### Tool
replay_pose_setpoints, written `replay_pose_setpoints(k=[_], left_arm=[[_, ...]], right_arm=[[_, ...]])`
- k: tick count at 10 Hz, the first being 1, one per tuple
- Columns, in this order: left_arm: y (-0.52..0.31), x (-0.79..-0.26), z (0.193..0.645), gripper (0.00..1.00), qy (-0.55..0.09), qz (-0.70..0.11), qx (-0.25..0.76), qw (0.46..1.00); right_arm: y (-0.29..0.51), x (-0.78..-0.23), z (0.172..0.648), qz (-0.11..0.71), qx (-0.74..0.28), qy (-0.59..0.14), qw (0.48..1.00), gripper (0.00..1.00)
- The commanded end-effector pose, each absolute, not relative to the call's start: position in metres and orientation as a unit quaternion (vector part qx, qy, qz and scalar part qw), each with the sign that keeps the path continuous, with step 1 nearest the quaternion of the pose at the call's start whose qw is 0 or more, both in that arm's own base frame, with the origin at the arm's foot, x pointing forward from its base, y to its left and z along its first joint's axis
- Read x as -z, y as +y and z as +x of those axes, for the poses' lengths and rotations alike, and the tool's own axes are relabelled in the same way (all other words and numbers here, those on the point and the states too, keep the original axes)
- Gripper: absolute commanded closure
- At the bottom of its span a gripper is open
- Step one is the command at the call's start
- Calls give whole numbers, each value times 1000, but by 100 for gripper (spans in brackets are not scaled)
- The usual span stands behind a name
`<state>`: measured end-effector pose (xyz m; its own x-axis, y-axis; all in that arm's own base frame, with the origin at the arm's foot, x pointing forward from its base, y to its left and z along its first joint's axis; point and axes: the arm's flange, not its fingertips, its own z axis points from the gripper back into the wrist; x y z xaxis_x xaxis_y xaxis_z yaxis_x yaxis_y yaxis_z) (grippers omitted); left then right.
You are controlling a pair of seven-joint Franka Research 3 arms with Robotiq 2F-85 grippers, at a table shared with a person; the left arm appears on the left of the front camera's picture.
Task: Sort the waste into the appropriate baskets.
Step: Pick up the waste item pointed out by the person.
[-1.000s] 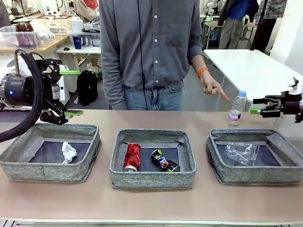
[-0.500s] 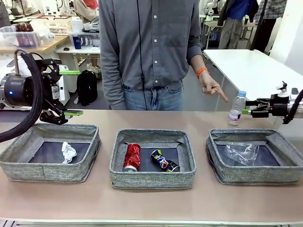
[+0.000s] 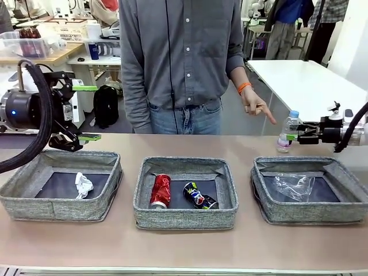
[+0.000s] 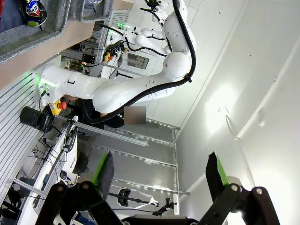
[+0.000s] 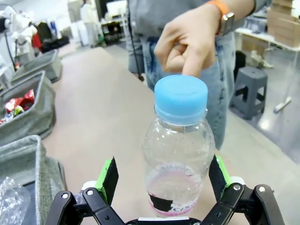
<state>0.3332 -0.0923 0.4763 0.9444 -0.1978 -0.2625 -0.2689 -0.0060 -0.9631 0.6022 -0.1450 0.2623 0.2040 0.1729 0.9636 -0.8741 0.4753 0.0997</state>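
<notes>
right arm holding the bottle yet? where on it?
Nothing held yet. The right gripper has open jaws either side of the water bottle's lower body, pads apart from it. Left gripper is open too.

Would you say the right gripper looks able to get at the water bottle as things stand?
Probably yes. The right gripper is open, its pads on either side of the upright bottle, not gripping it yet. The person's hand points just behind the cap.
</notes>
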Motion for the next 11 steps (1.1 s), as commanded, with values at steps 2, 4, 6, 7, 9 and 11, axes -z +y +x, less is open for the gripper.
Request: replay_pose_setpoints(k=[2, 4, 6, 7, 9, 11], left_arm=[[-93, -480, 332, 0, 166, -708, -33, 685], [-93, -480, 332, 0, 166, -708, -33, 685], [-93, -480, 332, 0, 166, -708, -33, 685], [-93, -480, 332, 0, 166, -708, -33, 685], [-93, -480, 332, 0, 166, -708, -33, 685], [-93, -480, 332, 0, 166, -708, -33, 685]], right_arm=[[-144, -267, 610, 370, -361, -511, 687, 0], [-142, -267, 610, 390, -350, -506, 685, 19], [-142, -267, 610, 397, -346, -503, 686, 21], [-144, -266, 609, 396, -341, -506, 686, 55], [-149, -271, 604, 383, -342, -516, 686, 39], [-154, -281, 598, 373, -349, -524, 681, 39]])
